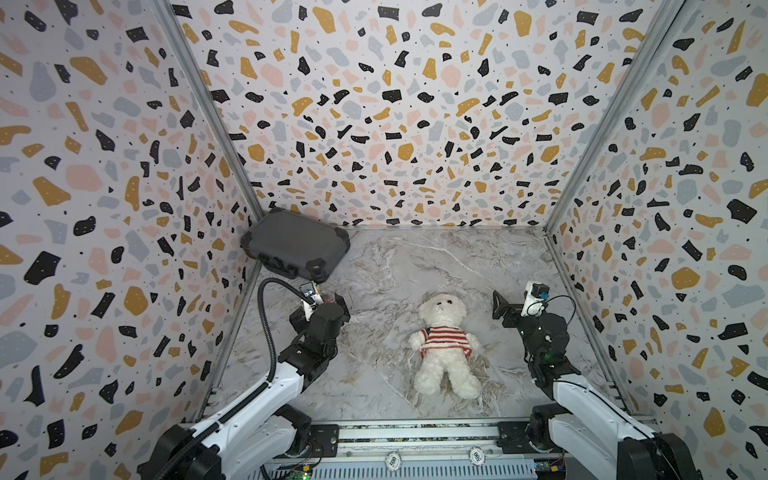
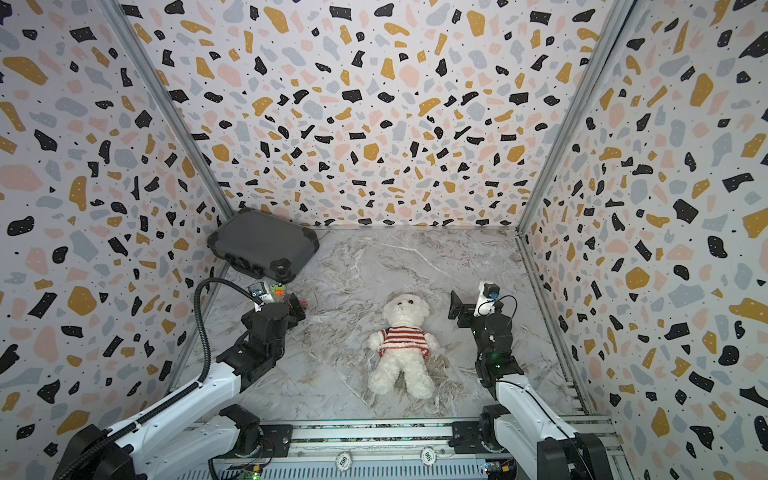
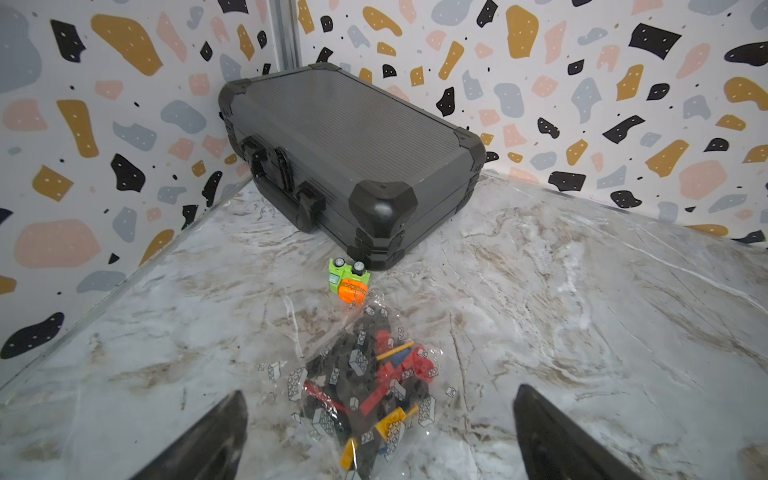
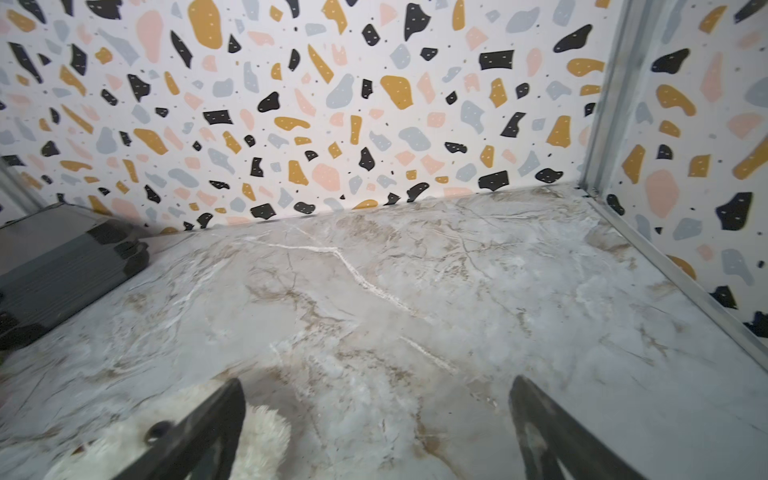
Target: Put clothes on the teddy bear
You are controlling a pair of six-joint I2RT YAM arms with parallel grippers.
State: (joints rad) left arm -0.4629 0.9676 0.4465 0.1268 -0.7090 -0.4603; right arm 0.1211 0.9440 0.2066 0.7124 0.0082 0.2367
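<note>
The teddy bear (image 1: 441, 309) (image 2: 405, 309) lies on its back in the middle of the marble table, head toward the back wall, in both top views. A red-and-white striped sweater (image 1: 446, 341) (image 2: 405, 341) covers its torso, and both arms stick out of the sleeves. My left gripper (image 1: 337, 305) (image 3: 380, 399) hangs open well to the bear's right, over a bag of bricks. My right gripper (image 1: 500, 307) (image 4: 378, 384) is open beside the bear's head, holding nothing. White fur of the bear (image 4: 270, 428) shows by one finger in the right wrist view.
A dark grey hard case (image 1: 295, 245) (image 3: 353, 145) sits in the back left corner. In front of it lie a small green and orange toy (image 3: 349, 282) and a clear bag of bricks (image 3: 374, 382). Patterned walls (image 1: 124, 208) close three sides.
</note>
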